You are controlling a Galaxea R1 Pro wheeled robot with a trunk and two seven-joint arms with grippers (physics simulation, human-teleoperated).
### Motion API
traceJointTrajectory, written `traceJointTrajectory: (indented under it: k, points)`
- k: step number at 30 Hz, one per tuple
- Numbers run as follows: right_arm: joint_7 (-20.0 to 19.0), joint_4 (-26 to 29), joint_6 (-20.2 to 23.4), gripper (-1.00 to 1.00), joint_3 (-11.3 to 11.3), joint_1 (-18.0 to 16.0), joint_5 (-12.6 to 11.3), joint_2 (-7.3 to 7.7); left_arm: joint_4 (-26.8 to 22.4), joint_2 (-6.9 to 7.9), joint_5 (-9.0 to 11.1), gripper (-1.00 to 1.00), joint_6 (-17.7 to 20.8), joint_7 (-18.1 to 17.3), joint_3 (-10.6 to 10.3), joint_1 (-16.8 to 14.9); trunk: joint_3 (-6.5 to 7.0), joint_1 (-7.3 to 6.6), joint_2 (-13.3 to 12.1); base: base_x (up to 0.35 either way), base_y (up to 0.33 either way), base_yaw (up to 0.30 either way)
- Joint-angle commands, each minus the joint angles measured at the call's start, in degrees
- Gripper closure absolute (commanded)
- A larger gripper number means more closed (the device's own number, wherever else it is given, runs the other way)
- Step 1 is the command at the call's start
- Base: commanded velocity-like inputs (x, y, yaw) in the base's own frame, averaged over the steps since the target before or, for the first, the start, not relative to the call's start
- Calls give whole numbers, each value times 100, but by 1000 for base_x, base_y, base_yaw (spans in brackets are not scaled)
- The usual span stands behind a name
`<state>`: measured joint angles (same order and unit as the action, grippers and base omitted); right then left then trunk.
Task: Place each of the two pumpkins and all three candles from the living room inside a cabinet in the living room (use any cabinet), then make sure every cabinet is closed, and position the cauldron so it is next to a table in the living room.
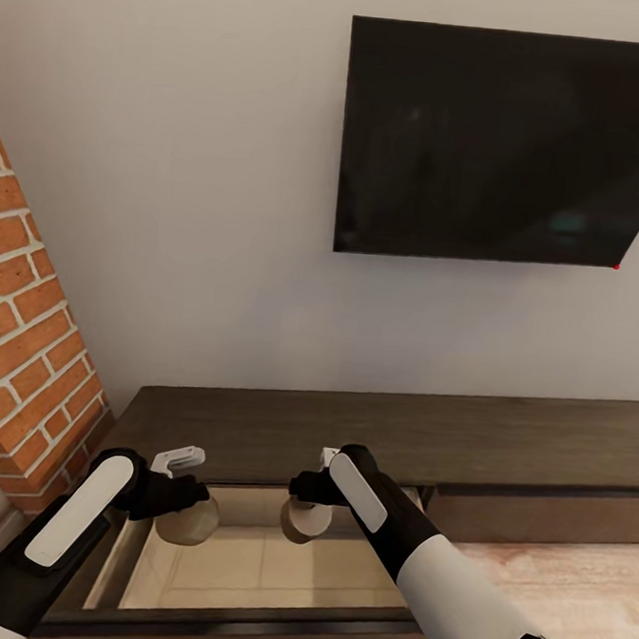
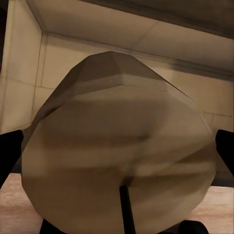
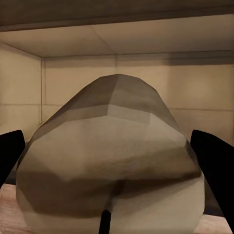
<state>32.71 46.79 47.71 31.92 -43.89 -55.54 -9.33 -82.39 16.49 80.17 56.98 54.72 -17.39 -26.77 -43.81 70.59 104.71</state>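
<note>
While the robot is facing the long dark cabinet under the wall television, its pulled-out drawer is gaping below both arms, showing pale wood inside. The left gripper is hanging over the drawer's left part, its fingers pressing either side of a rounded beige candle. Just to its right, the right gripper is hanging over the drawer's middle, clamping a second beige candle the same way, with a brick column standing at far left.
</note>
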Motion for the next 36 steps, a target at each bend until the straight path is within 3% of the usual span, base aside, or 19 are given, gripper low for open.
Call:
traceJointTrajectory:
  k: [1, 9, 36]
  points:
    - [58, 5, -3, 100, 14, -6, -62, 2, -5, 6, 51, 100, 4, 59, -10, -6, -4, -1, 3, -4, 117, -63]
    - [49, 47, -7, 100, 16, -6, -62, 2, -5, 5, 51, 100, 6, 56, -10, -4, 11, -1, 3, -1, 130, -134]
    - [43, 206, -14, 100, 16, -6, -64, 2, -2, 20, 51, 100, 3, 56, -10, -8, 12, -1, 3, -33, 97, -3]
